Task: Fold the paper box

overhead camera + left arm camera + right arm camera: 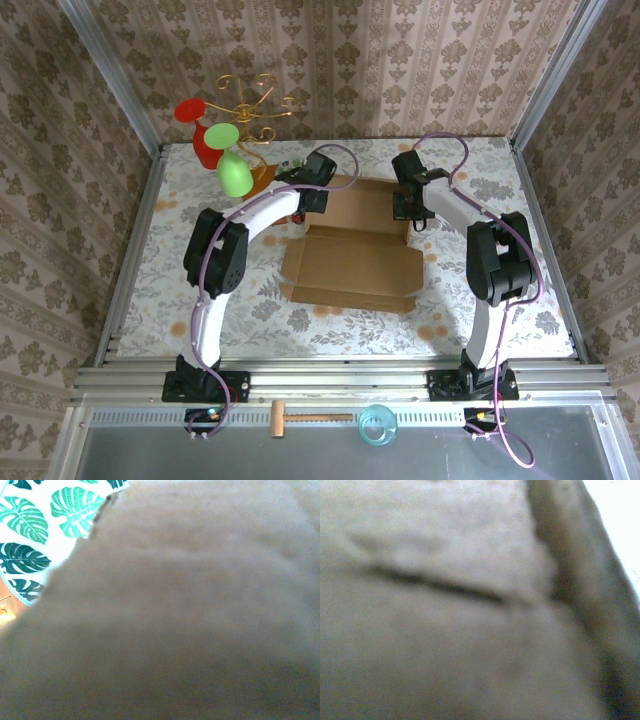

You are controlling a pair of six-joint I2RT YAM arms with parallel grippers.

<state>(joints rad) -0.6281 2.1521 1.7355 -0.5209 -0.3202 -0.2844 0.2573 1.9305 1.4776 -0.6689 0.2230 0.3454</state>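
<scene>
1. At the near rail a wooden mallet [300,417] and a clear bluish cup [377,426] are seen just beside each other. Nothing can be made out inside the cup.
2. The paper box [350,265] is found mid-table, between the two arms. Its near panel lies flat, its far part appears partly turned up, and nothing is seen in it.
3. The step in hand is judged to be the taking of the far corners, with the folding hardly begun.
4. The left gripper [313,197], at the far-left corner, is pressed together, and so is the right gripper [412,208] at the far-right corner. Whether cardboard is pinched cannot be told.
5. Next, an even pull along the crease is called for, or the panel may skew.
6. Past the cardboard's far-left edge a leaf-patterned plate [30,525] is glimpsed, with nothing on its visible part. A gold wire stand [255,105] is set beyond.
</scene>
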